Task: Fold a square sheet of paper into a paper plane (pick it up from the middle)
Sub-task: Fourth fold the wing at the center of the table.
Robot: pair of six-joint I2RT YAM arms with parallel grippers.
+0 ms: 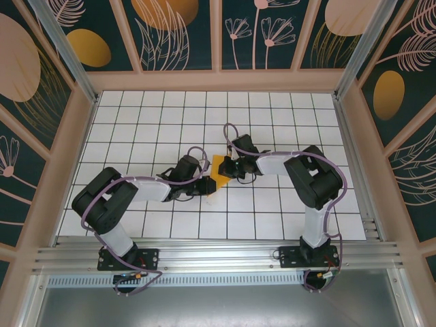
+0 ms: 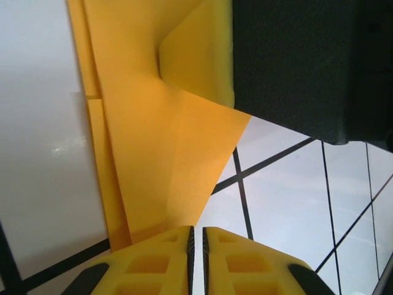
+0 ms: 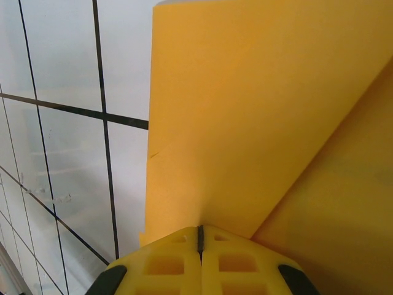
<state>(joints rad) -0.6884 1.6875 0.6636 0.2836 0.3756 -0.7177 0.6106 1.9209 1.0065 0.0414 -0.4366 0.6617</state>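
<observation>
The square sheet of paper (image 1: pixel 218 167), folded into a creased orange-yellow wedge, lies between the two arms at the middle of the tiled table. My right gripper (image 1: pixel 230 168) comes at it from the right. In the right wrist view its fingertips (image 3: pixel 199 228) are pressed shut with the paper (image 3: pixel 245 110) running into the seam. My left gripper (image 1: pixel 208 184) sits at the wedge's lower left. In the left wrist view its jaws (image 2: pixel 198 230) stand a narrow slit apart with the pale table showing through. The paper's lower point (image 2: pixel 153 141) ends against the left fingertip (image 2: pixel 166 236).
The white grid table (image 1: pixel 150 129) spreads to the back and both sides, fenced by patterned walls (image 1: pixel 177 34). The right gripper's black body (image 2: pixel 307 61) hangs close over the paper in the left wrist view. An aluminium rail (image 1: pixel 218 255) carries the arm bases at the near edge.
</observation>
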